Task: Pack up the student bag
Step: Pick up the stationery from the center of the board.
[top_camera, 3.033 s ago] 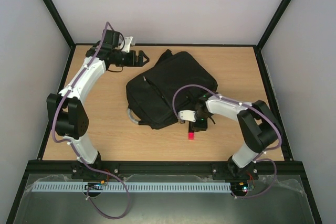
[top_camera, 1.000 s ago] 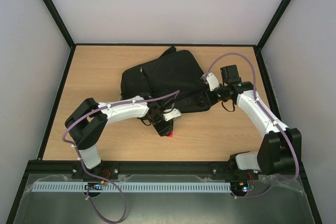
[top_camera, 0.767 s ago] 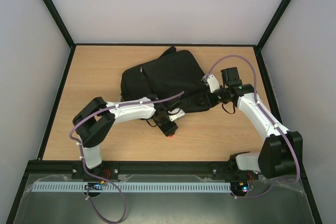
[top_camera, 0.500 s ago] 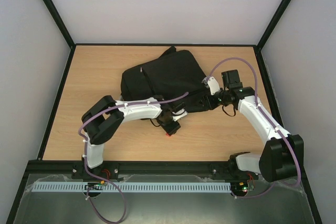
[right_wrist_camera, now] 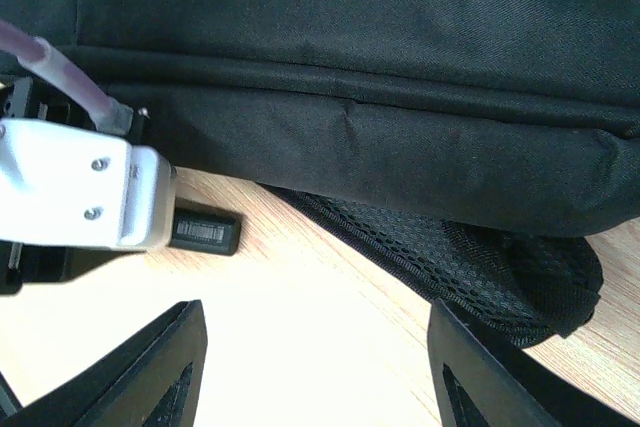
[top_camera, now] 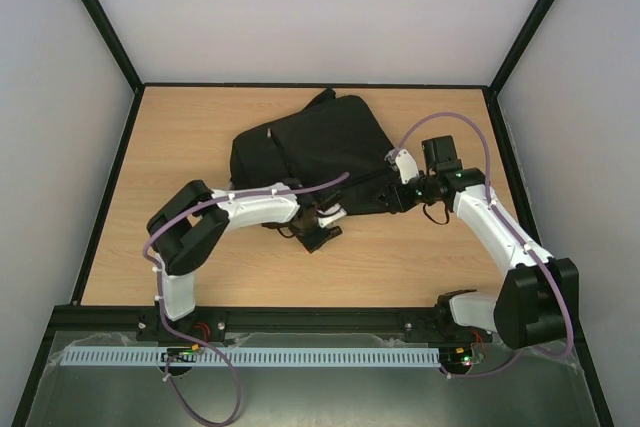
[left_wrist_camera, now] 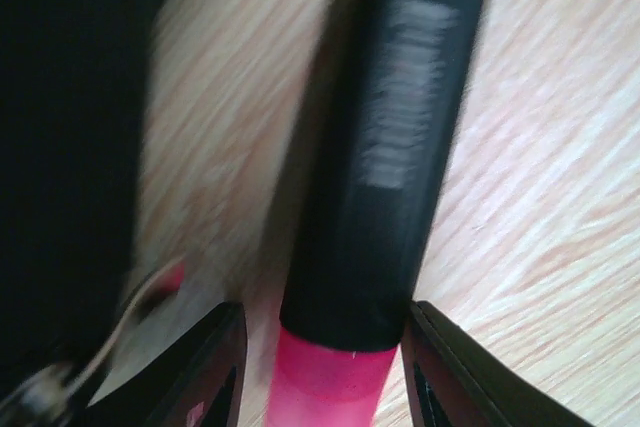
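While the large black fabric student bag [top_camera: 320, 147] lies mid-frame, the left gripper [left_wrist_camera: 325, 312] straddles a black-and-pink tube [left_wrist_camera: 390, 147] below it, jaws apart, not yet pinching, so closing and lifting seem next; the right gripper [right_wrist_camera: 315, 332] gapes empty.

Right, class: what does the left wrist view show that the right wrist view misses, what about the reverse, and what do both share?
Left wrist only: the pink end of the tube, lying between the fingers of the left end effector. Right wrist only: the mesh part of the student bag, the left arm's white housing, and the right end effector, open over bare wood. Both: the student bag, the wooden table and the tube's black end.
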{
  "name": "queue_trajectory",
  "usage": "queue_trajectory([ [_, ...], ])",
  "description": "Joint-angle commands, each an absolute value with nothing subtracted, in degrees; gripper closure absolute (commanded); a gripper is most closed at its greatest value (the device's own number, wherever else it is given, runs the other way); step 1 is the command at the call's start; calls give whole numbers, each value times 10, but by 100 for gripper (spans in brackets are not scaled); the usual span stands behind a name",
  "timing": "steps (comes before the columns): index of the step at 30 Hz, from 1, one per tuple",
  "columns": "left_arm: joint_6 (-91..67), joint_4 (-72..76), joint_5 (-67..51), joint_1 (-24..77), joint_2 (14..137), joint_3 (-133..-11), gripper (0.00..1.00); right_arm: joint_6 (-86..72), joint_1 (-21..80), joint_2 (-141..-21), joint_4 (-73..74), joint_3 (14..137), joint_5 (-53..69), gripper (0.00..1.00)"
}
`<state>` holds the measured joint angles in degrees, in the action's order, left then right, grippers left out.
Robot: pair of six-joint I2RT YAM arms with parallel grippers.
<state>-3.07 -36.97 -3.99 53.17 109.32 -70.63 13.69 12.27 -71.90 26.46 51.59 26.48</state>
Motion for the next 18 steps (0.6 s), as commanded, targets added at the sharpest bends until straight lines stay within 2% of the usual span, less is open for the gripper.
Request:
queue_trajectory([
  [1, -6, -401, -24, 503, 1080, -673, 55, 139, 121, -724, 271, 528, 271, 39],
  [6, 24, -393, -52, 498, 1083, -676, 66, 139, 121, -731, 273, 534, 274, 39],
  [11, 50, -390, -62, 498, 1083, -672, 70, 148, 121, -739, 285, 541, 275, 39],
  [13, 57, -387, -59, 498, 1076, -660, 69, 147, 121, -741, 287, 543, 279, 39],
  [16, 52, -388, -53, 498, 1064, -648, 61, 146, 121, -746, 289, 547, 285, 39],
  [18, 48, -389, -53, 498, 1060, -642, 60, 145, 121, -750, 289, 550, 287, 39],
])
